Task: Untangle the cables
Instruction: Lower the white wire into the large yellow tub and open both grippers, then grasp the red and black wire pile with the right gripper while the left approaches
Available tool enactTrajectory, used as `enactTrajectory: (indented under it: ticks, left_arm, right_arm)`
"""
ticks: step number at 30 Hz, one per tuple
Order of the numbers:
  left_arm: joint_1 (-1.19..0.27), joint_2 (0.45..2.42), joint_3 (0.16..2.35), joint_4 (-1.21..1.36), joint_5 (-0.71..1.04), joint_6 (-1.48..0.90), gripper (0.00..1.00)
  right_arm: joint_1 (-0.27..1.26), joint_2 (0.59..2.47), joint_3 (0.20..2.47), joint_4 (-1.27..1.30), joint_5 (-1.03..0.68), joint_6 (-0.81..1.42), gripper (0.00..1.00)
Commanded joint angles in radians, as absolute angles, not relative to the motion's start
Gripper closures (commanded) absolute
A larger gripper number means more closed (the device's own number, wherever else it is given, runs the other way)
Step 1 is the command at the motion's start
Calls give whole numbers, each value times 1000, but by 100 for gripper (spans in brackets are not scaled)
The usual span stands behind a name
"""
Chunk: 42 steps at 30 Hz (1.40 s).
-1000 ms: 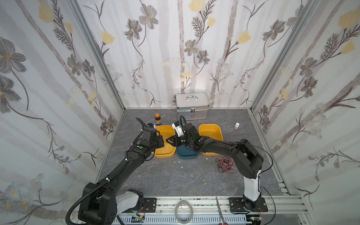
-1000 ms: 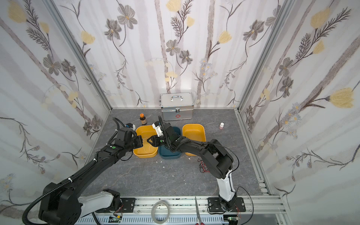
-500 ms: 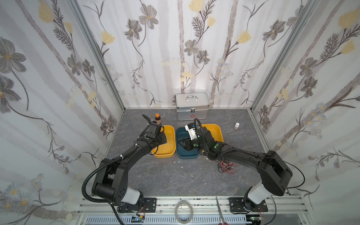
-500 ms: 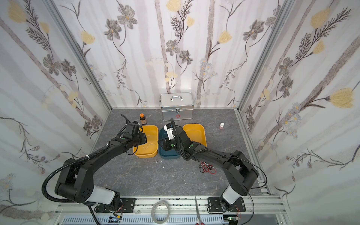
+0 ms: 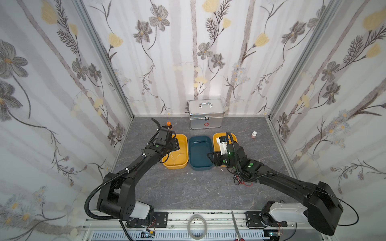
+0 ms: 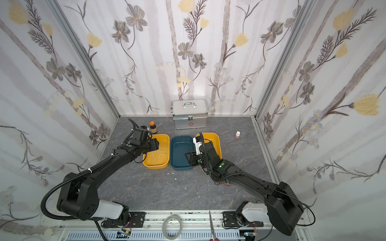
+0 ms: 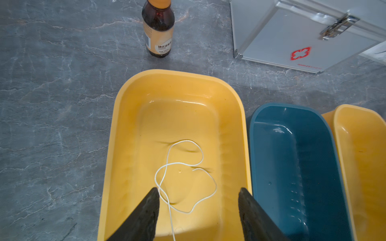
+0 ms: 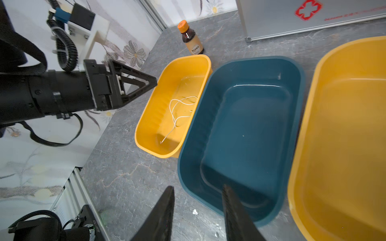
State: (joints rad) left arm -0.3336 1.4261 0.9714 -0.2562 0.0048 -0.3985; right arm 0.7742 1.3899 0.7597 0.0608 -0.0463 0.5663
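Reach back for the tangle [image 5: 242,182] on the desk [image 5: 177,187] under the right arm [image 5: 282,183] — pinch one strand, lift slowly; right end effector [image 8: 198,186] released, empty, by the blue tray [image 5: 198,150]. Farther on, leave the white wire [image 7: 186,140] loose in the yellow tray [image 7: 177,72] under the left end effector [image 7: 198,188], released now — clenched a second ago.

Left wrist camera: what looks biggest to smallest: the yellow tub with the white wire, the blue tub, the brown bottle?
1. Yellow tub holding the white wire.
2. Blue tub, partly out of frame.
3. Brown bottle, farther away.
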Motion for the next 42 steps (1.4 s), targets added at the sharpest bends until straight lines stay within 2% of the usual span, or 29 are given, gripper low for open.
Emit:
enactTrajectory:
  ticks: [1,3,11,19,22,24,31,35,39,42]
  left_arm:
    - [-362,1398,989,-263,57,-382,36]
    - [-398,1384,997,-265,74,-372,34]
    - [-545,1348,960,-185,141,-426,33]
    - [-679,1349,936,-109,171,-469,31]
    - [-695,1351,925,-100,193,-472,30]
    - [-706,1356,916,-89,206,-479,29]
    - [-745,1362,878,-40,220,-505,27]
    - [-750,1362,859,-16,233,-524,27]
    - [-752,1350,849,-19,228,-518,27]
    - [-750,1345,844,-17,258,-520,27]
  right_arm:
    - [738,1320,700,5,65,618,59]
    - [725,1269,660,-17,112,657,53]
    - [677,1117,565,-241,277,797,53]
    - [644,1002,445,-341,306,926,53]
    - [638,998,417,-362,347,959,51]
    - [626,1009,401,-358,365,973,43]
    - [582,1107,340,-241,306,968,42]
    - [582,1194,354,-201,215,934,50]
    - [611,1225,360,-162,148,928,68]
    - [655,1225,367,-159,135,939,76]
